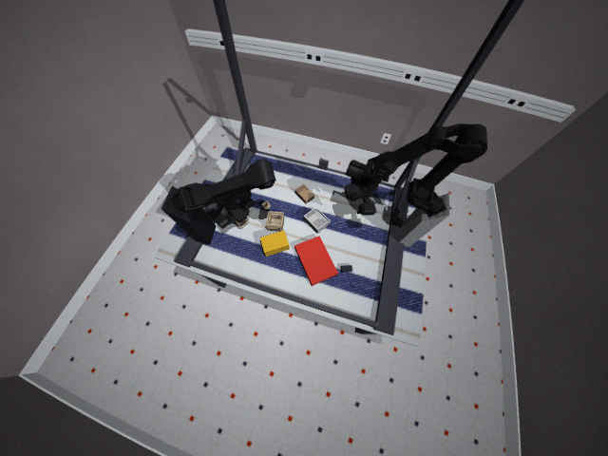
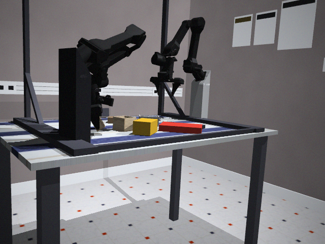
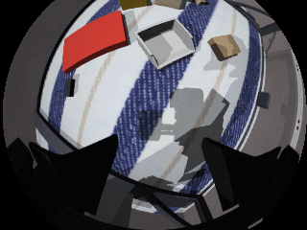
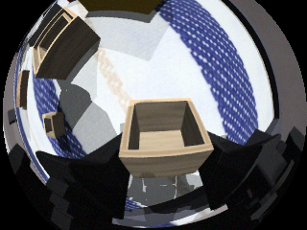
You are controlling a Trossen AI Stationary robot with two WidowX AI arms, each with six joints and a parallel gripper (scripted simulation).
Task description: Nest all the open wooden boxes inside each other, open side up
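Now, our right hand (image 1: 238,218) (image 2: 99,128) (image 4: 160,130) is part-open, clamped on a box (image 1: 240,222) (image 2: 101,124) (image 4: 163,165); our left hand (image 1: 359,199) (image 2: 165,95) (image 3: 161,142) is wide and holding nothing. The big box (image 1: 275,227) (image 2: 121,124) (image 3: 169,3) (image 4: 72,48) stands upright on the tabletop (one seems nested inside already). We judge three left: the held one, the brown box (image 1: 304,194) (image 2: 110,119) (image 3: 224,48) (image 4: 22,89) and the tiny box (image 1: 265,204) (image 3: 199,2) (image 4: 58,125).

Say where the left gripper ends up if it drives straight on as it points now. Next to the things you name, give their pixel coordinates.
The left gripper (image 1: 360,199) (image 2: 165,95) (image 3: 161,142) would likely meet the striped table top (image 1: 363,250) (image 2: 111,140) (image 3: 96,105) first; no box shows in line, though the remaining drop is hard to judge.
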